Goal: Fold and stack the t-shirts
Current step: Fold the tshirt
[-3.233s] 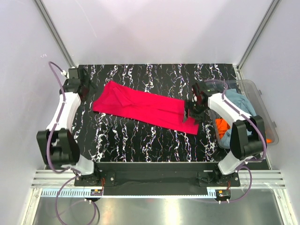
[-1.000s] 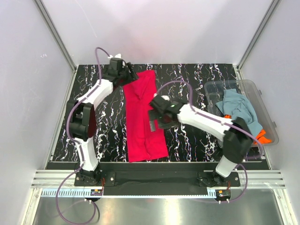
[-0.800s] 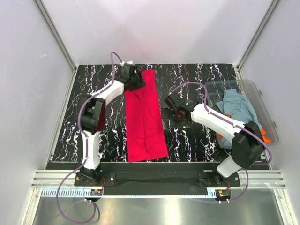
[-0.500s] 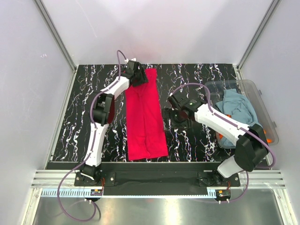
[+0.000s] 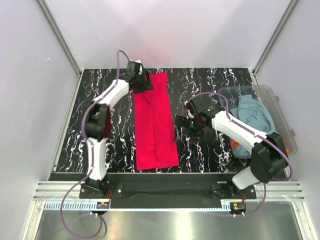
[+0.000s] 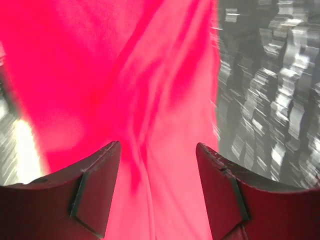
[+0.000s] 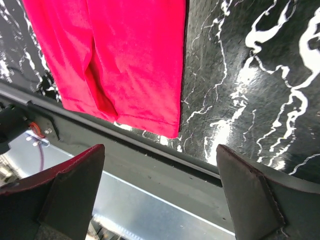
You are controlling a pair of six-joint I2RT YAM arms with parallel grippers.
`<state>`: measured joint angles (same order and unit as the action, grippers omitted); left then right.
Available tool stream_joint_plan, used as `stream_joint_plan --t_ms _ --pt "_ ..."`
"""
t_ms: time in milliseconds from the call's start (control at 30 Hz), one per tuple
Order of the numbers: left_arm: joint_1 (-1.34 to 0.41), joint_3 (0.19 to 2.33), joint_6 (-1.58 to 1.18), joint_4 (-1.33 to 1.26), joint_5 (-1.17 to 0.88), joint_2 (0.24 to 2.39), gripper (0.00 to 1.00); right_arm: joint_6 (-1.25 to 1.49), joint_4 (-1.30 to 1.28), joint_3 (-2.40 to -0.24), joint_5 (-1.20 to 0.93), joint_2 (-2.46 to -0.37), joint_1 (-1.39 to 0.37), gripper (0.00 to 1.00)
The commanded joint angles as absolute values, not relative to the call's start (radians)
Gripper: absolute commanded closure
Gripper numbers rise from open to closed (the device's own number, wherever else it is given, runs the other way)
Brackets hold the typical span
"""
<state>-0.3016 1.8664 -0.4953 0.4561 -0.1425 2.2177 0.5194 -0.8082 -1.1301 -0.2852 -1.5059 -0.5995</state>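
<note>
The crimson red t-shirt [image 5: 155, 125] lies flat as a long narrow strip running from the far edge of the table to the near edge. My left gripper [image 5: 142, 82] is open over the strip's far left corner. In the left wrist view [image 6: 157, 145] red cloth [image 6: 125, 75] fills the space under the jaws, which hold nothing. My right gripper [image 5: 184, 126] is open and empty just right of the strip. The right wrist view [image 7: 160, 147] shows the shirt's near end [image 7: 125, 60]. The grey-blue t-shirt [image 5: 254, 117] and a bit of the orange one [image 5: 233, 145] sit in the tub.
The clear plastic tub [image 5: 272, 92] stands at the right edge of the black marbled table [image 5: 210, 85]. The table's near edge and a metal rail [image 7: 165, 200] lie below the right gripper. White walls close in both sides and the back.
The red shirt went from lying across the table to lying lengthwise. The right gripper has come off the shirt's right edge and moved right. The left gripper has moved right to the far corner.
</note>
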Motion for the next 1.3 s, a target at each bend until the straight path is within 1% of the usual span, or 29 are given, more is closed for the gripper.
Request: stream_joint_plan --t_ms 0,100,133,167,233,267,300,333,367,433,467,500,567,700,867,1067,1133,1267 --pt "-0.298 1.784 -0.44 0.472 -0.066 1.886 0.32 0.508 -0.776 -1.1 -0.385 -1.493 -0.575 0.0" --pt "-0.298 1.636 -0.466 0.543 -0.015 1.696 0.33 0.517 -0.752 -1.046 -0.425 -1.464 -0.56 0.0" --pt "-0.298 1.582 -0.495 0.566 -0.018 1.642 0.34 0.52 -0.743 -1.029 -0.436 -1.454 -0.555 0.02" --pt "-0.298 1.465 -0.511 0.572 -0.029 1.547 0.36 0.517 -0.735 -0.994 -0.469 -1.445 -0.539 0.04" --pt "-0.304 1.323 -0.567 0.575 -0.083 1.436 0.42 0.514 -0.698 -0.95 -0.506 -1.421 -0.522 0.11" --pt "-0.317 1.183 -0.584 0.574 -0.101 1.39 0.43 0.514 -0.686 -0.93 -0.527 -1.414 -0.514 0.13" --pt "-0.331 1.113 -0.6 0.575 -0.129 1.293 0.44 0.512 -0.657 -0.889 -0.585 -1.419 -0.499 0.14" --pt "-0.371 1.045 -0.633 0.577 -0.136 1.251 0.44 0.509 -0.644 -0.871 -0.615 -1.428 -0.494 0.26" --pt "-0.394 0.923 -0.653 0.575 -0.146 1.205 0.44 0.509 -0.631 -0.858 -0.641 -1.44 -0.492 0.31" --pt "-0.463 0.818 -0.719 0.575 -0.152 1.105 0.39 0.532 -0.546 -0.801 -0.731 -1.474 -0.492 0.4" --pt "-0.481 0.726 -0.75 0.571 -0.155 1.082 0.37 0.544 -0.513 -0.781 -0.761 -1.485 -0.492 0.4" --pt "-0.495 0.685 -0.78 0.568 -0.172 1.062 0.37 0.557 -0.455 -0.746 -0.794 -1.509 -0.492 0.4" --pt "-0.527 0.584 -0.851 0.54 -0.183 1.01 0.35 0.572 -0.417 -0.724 -0.81 -1.538 -0.492 0.4" --pt "-0.54 0.486 -0.906 0.532 -0.173 0.97 0.36 0.578 -0.35 -0.683 -0.814 -1.591 -0.492 0.39" --pt "-0.541 0.411 -0.963 0.514 -0.172 0.937 0.36 0.615 -0.288 -0.637 -0.824 -1.606 -0.492 0.41" --pt "-0.541 0.342 -1.018 0.491 -0.202 0.953 0.35 0.652 -0.207 -0.604 -0.798 -1.647 -0.494 0.48" --pt "-0.541 0.328 -1.028 0.468 -0.213 0.95 0.37 0.66 -0.192 -0.604 -0.784 -1.66 -0.494 0.51" --pt "-0.541 0.319 -1.025 0.463 -0.215 0.95 0.42 0.658 -0.178 -0.606 -0.764 -1.678 -0.502 0.52"
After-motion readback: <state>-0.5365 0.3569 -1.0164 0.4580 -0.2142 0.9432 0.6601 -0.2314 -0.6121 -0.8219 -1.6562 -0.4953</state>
